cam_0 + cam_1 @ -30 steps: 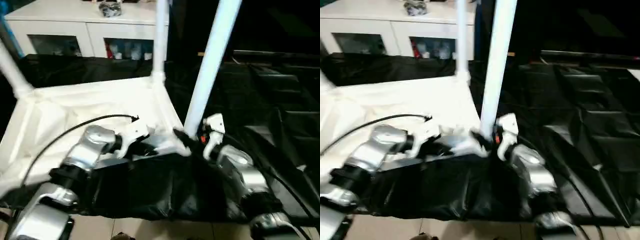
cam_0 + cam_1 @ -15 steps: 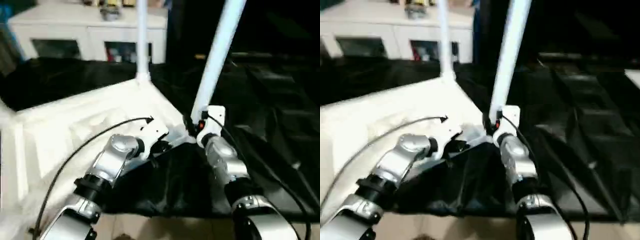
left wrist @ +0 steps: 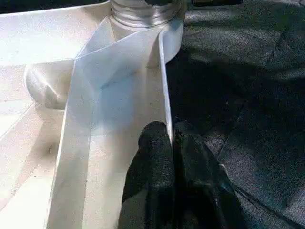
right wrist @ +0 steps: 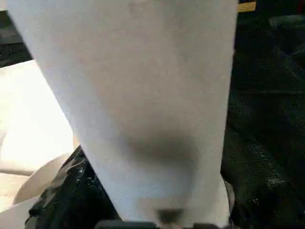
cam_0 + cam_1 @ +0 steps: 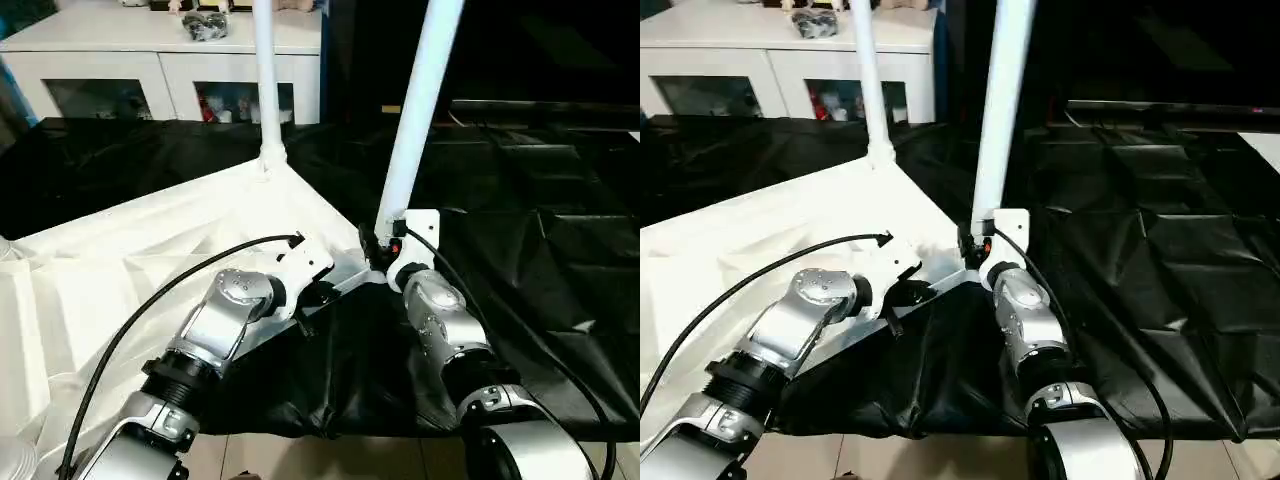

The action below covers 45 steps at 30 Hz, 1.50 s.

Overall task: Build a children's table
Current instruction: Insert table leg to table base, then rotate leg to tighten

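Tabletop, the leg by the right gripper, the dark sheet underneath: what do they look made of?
Tabletop: looks like moulded white plastic, semi-gloss; thin ribs and rim.
Leg: smooth white tube, probably plastic; coated metal not excluded.
Sheet: thin black plastic film, by its glossy creases.

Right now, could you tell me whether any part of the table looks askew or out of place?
Yes: the near leg, held low down at the right gripper, leans to the right, while the far leg stands nearly upright in its corner socket. The left gripper's fingers pinch the tabletop's rim.
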### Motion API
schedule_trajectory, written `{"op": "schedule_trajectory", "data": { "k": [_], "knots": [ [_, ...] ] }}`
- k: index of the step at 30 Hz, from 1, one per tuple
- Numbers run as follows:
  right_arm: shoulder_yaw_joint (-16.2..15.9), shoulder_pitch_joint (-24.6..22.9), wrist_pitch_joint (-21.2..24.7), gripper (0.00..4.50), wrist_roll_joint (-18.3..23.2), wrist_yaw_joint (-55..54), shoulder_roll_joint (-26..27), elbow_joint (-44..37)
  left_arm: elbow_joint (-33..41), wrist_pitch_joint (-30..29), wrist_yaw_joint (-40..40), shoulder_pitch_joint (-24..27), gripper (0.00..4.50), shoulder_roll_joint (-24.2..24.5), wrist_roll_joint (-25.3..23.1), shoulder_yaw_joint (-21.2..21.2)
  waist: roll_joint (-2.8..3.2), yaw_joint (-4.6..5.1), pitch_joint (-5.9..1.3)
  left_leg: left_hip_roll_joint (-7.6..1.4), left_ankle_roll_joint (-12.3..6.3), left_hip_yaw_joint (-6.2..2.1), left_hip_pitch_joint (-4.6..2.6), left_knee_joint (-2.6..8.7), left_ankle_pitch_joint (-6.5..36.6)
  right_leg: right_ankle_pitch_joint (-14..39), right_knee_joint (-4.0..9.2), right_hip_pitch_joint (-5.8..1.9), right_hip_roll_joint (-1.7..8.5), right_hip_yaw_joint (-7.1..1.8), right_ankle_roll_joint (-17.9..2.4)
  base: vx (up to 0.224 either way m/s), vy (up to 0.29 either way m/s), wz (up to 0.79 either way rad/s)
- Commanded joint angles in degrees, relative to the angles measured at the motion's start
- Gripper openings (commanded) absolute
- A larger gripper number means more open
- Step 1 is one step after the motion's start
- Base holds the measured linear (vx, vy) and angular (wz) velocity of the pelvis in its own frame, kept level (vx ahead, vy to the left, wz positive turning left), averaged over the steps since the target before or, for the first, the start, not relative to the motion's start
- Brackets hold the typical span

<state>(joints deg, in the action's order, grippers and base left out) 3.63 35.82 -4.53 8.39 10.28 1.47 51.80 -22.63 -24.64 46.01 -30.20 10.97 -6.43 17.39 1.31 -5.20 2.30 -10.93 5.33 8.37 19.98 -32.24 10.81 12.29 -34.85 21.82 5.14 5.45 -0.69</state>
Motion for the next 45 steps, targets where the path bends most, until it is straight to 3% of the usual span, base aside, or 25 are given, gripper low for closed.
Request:
{"op": "schedule_trajectory", "data": {
  "k": [1,2,3,4,7,9,11,14,18,25,28,31,35,38,42,45],
  "knots": [
    [-1.8,-2.3,2.9,2.62,-1.8,0.3,0.7,6.7,4.3,1.7,3.4,-0.8,0.00,-0.7,1.2,2.8,0.41,-0.04,-1.96,-1.83,0.15,-0.53,0.00,4.72,23.4,27.6,6.69,-1.24,3.96,-2.92,-6.6,0.000,0.000,0.00],
    [-1.7,-1.9,2.7,2.62,-1.7,0.5,0.7,6.9,4.5,1.5,3.4,-0.7,0.00,-0.6,1.2,2.8,0.57,-0.07,-1.97,-1.88,0.15,-0.56,-0.09,4.70,23.5,28.0,6.73,-1.12,4.08,-2.97,-6.5,0.000,0.000,0.00],
    [-1.6,-1.7,2.6,2.62,-1.7,0.5,0.7,7.0,4.7,1.4,3.4,-0.6,0.00,-0.6,1.2,2.8,0.36,0.02,-1.96,-1.90,0.08,-0.56,0.03,4.76,23.3,27.9,6.70,-1.20,4.04,-2.96,-6.5,0.000,0.000,0.00],
    [-1.4,-1.4,2.4,3.18,-1.5,0.8,0.7,7.1,4.9,1.3,3.4,-0.4,0.00,-0.4,1.3,2.8,0.50,-0.01,-1.88,-1.89,0.00,-0.54,-0.05,4.79,23.4,28.4,6.80,-1.06,4.01,-2.96,-6.3,0.000,0.000,0.00],
    [-1.2,-1.0,2.1,3.34,-1.5,1.6,0.5,7.0,5.4,1.1,3.4,0.0,0.00,-0.1,1.4,2.7,0.40,0.03,-1.94,-1.90,-0.04,-0.54,0.07,4.80,23.2,28.5,6.77,-1.13,4.06,-3.01,-6.2,0.000,0.000,0.00],
    [-1.4,-0.9,2.0,3.52,-1.8,2.2,0.4,6.8,5.5,1.1,3.5,0.2,0.00,0.1,1.4,2.7,0.35,-0.42,-2.41,-2.06,-0.22,-0.08,-0.19,4.52,19.5,22.1,6.27,-1.03,3.97,-3.42,-8.0,0.000,0.000,0.00],
    [-1.5,-0.8,1.7,3.73,-2.0,2.6,0.1,6.7,5.4,1.2,3.6,0.2,0.00,0.4,1.5,2.6,0.39,-0.28,-2.37,-2.05,-0.80,0.06,0.45,4.62,16.9,17.5,5.60,-1.62,3.66,-3.29,-9.3,0.000,0.000,0.00],
    [-1.8,-0.8,0.7,3.97,-2.5,3.2,-0.5,6.5,5.2,1.4,3.8,0.1,0.00,0.6,1.5,2.6,0.52,-0.30,-2.61,-2.09,-0.89,0.12,0.46,4.46,15.3,16.4,5.41,-1.81,3.77,-3.26,-9.8,0.020,-0.001,0.01],
    [-3.3,-3.0,-1.3,4.28,-2.5,8.3,-2.0,1.3,4.6,2.7,5.0,0.0,0.00,1.6,1.8,2.4,0.73,-0.55,-3.02,-2.05,-2.62,0.39,0.87,3.80,8.8,5.2,4.19,-2.39,3.44,-3.19,-12.0,0.013,0.000,0.01],
    [-5.3,-7.6,-1.9,4.28,-1.6,17.9,-5.4,-9.4,2.2,6.8,9.3,-0.4,0.00,4.7,2.6,2.3,0.83,-0.94,-3.45,-1.99,-5.09,0.43,0.81,2.98,4.2,-4.2,3.16,-2.83,3.12,-3.03,-13.5,0.008,0.002,0.00],
    [-6.6,-10.0,-1.4,4.28,-0.5,22.8,-8.0,-14.9,0.3,8.4,11.2,-0.9,0.00,6.1,3.0,2.0,0.53,-1.12,-3.67,-1.80,-6.81,0.60,0.90,2.32,1.2,-10.4,2.45,-2.67,3.06,-3.12,-14.6,0.000,0.000,0.00],
    [-7.6,-11.9,0.3,4.28,0.8,27.7,-11.2,-20.0,-1.1,10.6,14.0,-1.3,0.00,7.9,3.4,2.0,0.32,-1.20,-3.32,-1.83,-7.46,0.66,1.16,2.51,3.9,-6.4,2.87,-2.85,3.19,-3.04,-14.0,0.000,0.000,0.00],
    [-7.8,-12.6,1.5,4.28,1.1,30.8,-13.6,-22.3,-1.9,12.1,16.5,-1.6,0.00,9.1,3.9,2.1,0.22,-1.18,-3.15,-2.14,-5.55,0.76,0.87,2.88,6.9,0.6,3.41,-2.61,3.37,-3.14,-13.4,0.000,0.000,0.00],
    [-8.9,-13.9,3.0,4.28,1.5,35.7,-16.2,-25.3,-2.6,14.3,19.3,-1.9,0.00,10.2,4.3,2.6,0.24,-1.41,-3.22,-2.24,-5.61,1.08,0.73,2.68,5.9,-1.2,3.20,-2.46,3.19,-3.20,-13.5,0.000,0.000,0.00],
    [-11.1,-16.0,6.1,4.28,2.3,42.3,-19.6,-29.7,-4.4,17.7,22.6,-2.3,0.00,11.4,4.5,3.2,0.19,-1.66,-3.48,-2.20,-6.41,1.23,1.11,2.33,4.5,-4.3,2.73,-2.74,3.17,-2.98,-13.5,0.000,0.000,0.00],
    [-11.8,-16.3,7.3,4.28,2.6,44.0,-20.8,-30.6,-5.0,18.5,23.8,-2.5,0.00,11.6,4.7,3.4,0.11,-1.67,-3.39,-2.25,-6.20,1.26,1.08,2.34,5.3,-2.8,2.86,-2.65,3.28,-2.96,-13.7,0.000,0.000,0.00]
  ]
}}
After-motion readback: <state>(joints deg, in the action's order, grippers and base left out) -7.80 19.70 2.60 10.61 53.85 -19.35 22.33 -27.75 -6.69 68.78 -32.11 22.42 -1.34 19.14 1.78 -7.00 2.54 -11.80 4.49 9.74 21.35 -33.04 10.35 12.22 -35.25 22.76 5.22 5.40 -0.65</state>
